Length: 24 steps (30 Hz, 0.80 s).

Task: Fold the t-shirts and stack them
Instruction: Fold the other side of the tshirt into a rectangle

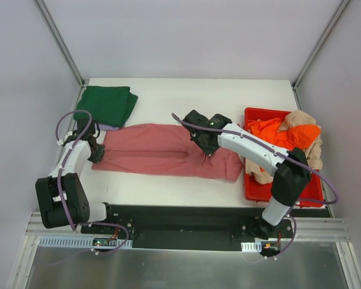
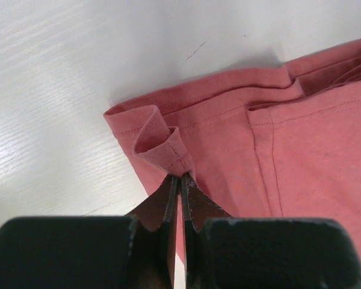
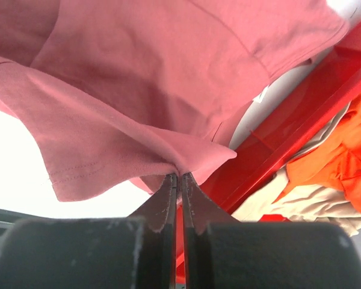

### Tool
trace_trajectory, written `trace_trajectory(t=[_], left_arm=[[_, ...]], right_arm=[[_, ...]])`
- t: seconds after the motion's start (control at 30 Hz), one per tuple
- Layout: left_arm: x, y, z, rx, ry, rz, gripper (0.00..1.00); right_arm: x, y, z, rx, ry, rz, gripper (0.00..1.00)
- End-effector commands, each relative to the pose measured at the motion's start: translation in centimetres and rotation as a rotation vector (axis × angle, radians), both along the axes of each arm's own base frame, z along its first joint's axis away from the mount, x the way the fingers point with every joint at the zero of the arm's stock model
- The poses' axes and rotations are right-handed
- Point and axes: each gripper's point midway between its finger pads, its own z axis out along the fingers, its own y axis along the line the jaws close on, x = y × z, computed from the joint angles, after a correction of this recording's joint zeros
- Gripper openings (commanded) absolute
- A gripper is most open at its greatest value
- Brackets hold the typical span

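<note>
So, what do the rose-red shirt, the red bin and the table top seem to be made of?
The rose-red t-shirt: soft knit cloth, likely cotton, matte; it creases and shows stitched hems. The red bin: rigid plastic, glossy; its wall reflects light. The table: white, matte, faint grain lines; perhaps laminate or painted wood.

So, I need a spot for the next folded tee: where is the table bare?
Widest bare patch: the far middle of the table, bordered by the green tee, the rose-red tee and the red bin. A narrower strip runs along the near edge, before the rose-red tee. Crowded: the right side, filled by the bin.
</note>
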Motion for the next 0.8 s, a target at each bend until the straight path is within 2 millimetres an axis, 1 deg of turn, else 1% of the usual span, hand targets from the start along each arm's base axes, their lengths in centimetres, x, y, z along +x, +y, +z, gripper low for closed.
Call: trace_trajectory(t=[0.0, 0.2, 0.4, 0.7, 0.77], left_arm=[[1.4, 0.9, 0.5, 0.028, -0.011, -0.007, 0.00], [1.8, 1.1, -0.3, 0.026, 0.025, -0.012, 0.00], [2.8, 1.4, -0.1, 0.038, 0.030, -0.036, 0.00], [3.0, 1.6, -0.6, 0.047, 0.059, -0.049, 0.00], [3.3, 1.5, -0.7, 0.040, 0.062, -0.056, 0.00]], right_arm=[[2.0, 0.0, 1.0, -0.044, -0.016, 0.037, 0.01], [3.7, 0.7, 1.0, -0.074, -0.010, 0.092, 0.01], [5.4, 1.2, 1.0, -0.101, -0.015, 0.098, 0.02], [7.4, 1.8, 0.4, -0.145, -0.004, 0.148, 0.05], [7.9, 2.1, 0.2, -0.137, 0.001, 0.146, 0.07]])
